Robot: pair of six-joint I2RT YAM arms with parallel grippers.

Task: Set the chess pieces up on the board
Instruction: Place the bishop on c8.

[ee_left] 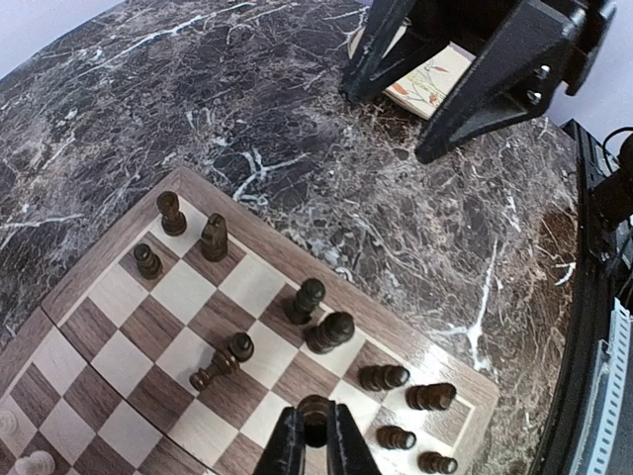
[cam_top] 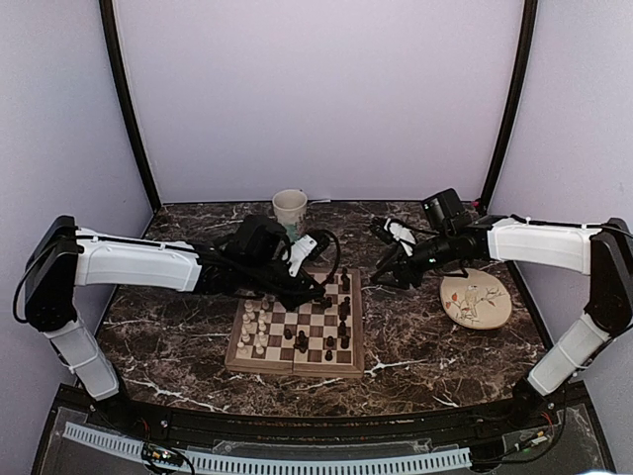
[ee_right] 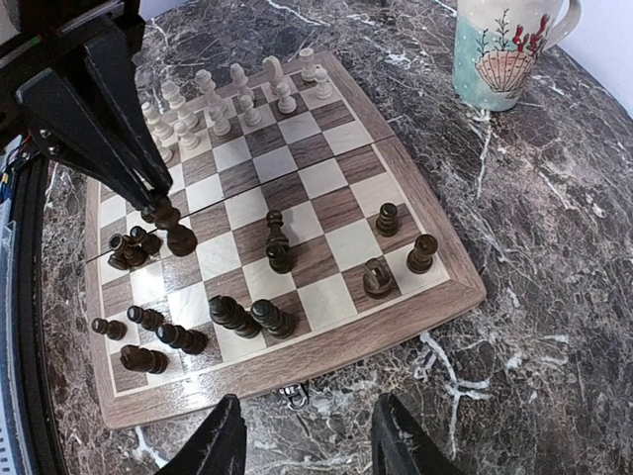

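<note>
Toward the near right corner of the board (cam_top: 294, 369), mid-counter (cam_top: 425, 346), several dark pieces (ee_right: 148, 336) are standing upright. The left claw (ee_left: 315, 435) is clamping a dark piece (ee_left: 316, 411) just beside them; lowering it carelessly risks scattering these neighbours. Off the board's right edge, the right claw (ee_right: 309, 426) is hovering spread and empty.

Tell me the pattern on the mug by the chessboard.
The mug is cream over teal, with a shell and red coral; clearest in right wrist view.
</note>
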